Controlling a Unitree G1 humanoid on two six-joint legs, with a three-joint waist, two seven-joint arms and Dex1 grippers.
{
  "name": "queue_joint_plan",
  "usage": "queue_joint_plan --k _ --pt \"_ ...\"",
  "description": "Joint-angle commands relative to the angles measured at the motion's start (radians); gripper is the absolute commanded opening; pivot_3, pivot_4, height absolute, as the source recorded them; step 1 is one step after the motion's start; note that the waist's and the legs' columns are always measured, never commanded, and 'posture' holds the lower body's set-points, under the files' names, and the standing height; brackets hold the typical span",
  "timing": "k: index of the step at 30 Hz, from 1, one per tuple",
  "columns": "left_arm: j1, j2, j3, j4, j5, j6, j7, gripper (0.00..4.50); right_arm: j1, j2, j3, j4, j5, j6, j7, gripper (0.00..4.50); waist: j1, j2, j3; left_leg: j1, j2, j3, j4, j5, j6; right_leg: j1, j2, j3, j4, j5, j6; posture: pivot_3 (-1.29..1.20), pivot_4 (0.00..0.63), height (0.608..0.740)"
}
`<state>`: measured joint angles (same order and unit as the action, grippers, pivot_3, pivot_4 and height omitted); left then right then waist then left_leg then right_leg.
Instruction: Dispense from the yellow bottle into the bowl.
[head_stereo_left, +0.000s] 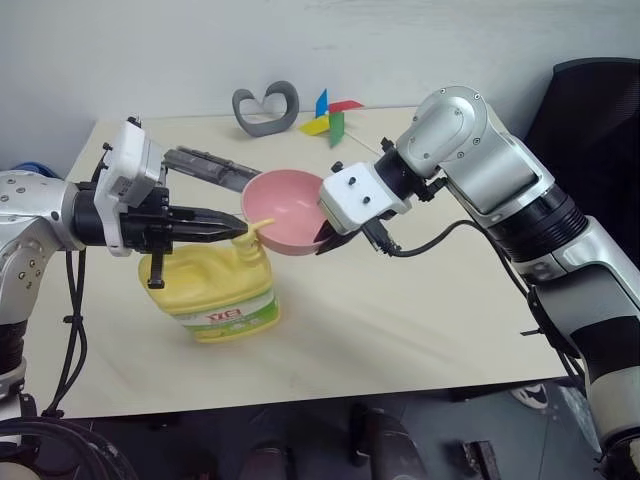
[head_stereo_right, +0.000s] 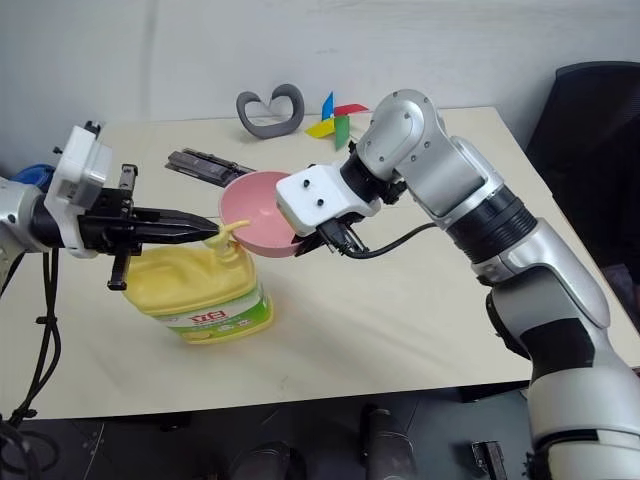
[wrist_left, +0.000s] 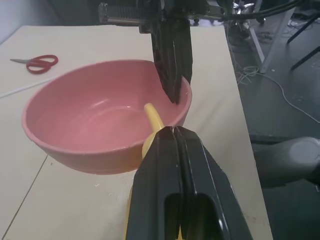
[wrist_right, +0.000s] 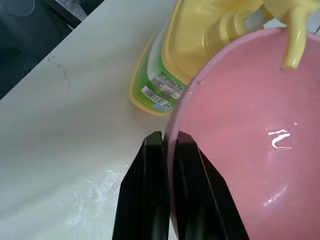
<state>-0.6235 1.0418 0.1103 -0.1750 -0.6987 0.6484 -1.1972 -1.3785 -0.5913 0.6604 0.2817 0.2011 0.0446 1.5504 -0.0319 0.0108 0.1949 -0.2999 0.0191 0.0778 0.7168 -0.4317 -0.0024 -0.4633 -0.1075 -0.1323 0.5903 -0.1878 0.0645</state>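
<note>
Two things in play: the yellow bottle (head_stereo_left: 222, 290) stands on the table (head_stereo_left: 400, 320), and the bowl (head_stereo_left: 285, 208) is held up beside it, off the tabletop.
Spout: the bottle's yellow nozzle (wrist_left: 154, 116) hangs over the bowl's rim, so you have the catch lined up.
Right claw (wrist_right: 167, 145): its two black fingers are pinched on the bowl's rim, one inside and one outside, holding it tilted toward the bottle.
Left claw (head_stereo_left: 232, 228): fingers pressed together with nothing between them, their tips resting over the pump head (head_stereo_right: 228, 237); I cannot tell whether they are already bearing down on it.
Step in hand: the pumping itself, judging by how things are lined up. The bowl's inside looks bare, only glints showing.
Next move: press the closed left fingers straight down on the pump, and keep the bowl steady under the nozzle.
Risk: a sideways push may tip the bottle.
Around: scissors (wrist_left: 36, 62), a grey loop (head_stereo_left: 266, 108) and a paper pinwheel (head_stereo_left: 331, 115) lie well apart.
</note>
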Motion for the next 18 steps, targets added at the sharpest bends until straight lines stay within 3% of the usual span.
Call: queue_joint_plan --k 1,12,18 --pt "0.049 0.010 -0.135 0.056 0.111 0.041 -0.012 0.03 -0.032 0.016 -0.003 -0.048 0.028 -0.015 0.064 0.00 0.000 0.001 -0.001 0.000 0.000 0.000 0.000 0.000 0.000 0.000 0.000 0.000 0.000 0.000 0.000 0.00 0.150 0.740" --pt "0.058 0.000 -0.225 0.123 0.212 -0.003 -0.011 0.03 -0.021 0.016 -0.015 -0.061 0.025 -0.008 0.064 0.00 -0.003 0.008 -0.007 0.002 0.000 0.000 0.000 0.000 0.000 0.001 0.000 0.002 0.001 0.000 0.000 0.00 0.150 0.740" --pt "-0.037 -0.037 -0.143 0.156 0.160 0.001 0.023 0.03 -0.017 0.023 -0.031 -0.054 0.018 -0.006 0.064 0.00 -0.002 0.008 -0.007 0.002 0.000 0.000 0.000 0.000 0.000 0.001 0.000 0.002 0.001 0.000 0.000 0.00 0.150 0.740"
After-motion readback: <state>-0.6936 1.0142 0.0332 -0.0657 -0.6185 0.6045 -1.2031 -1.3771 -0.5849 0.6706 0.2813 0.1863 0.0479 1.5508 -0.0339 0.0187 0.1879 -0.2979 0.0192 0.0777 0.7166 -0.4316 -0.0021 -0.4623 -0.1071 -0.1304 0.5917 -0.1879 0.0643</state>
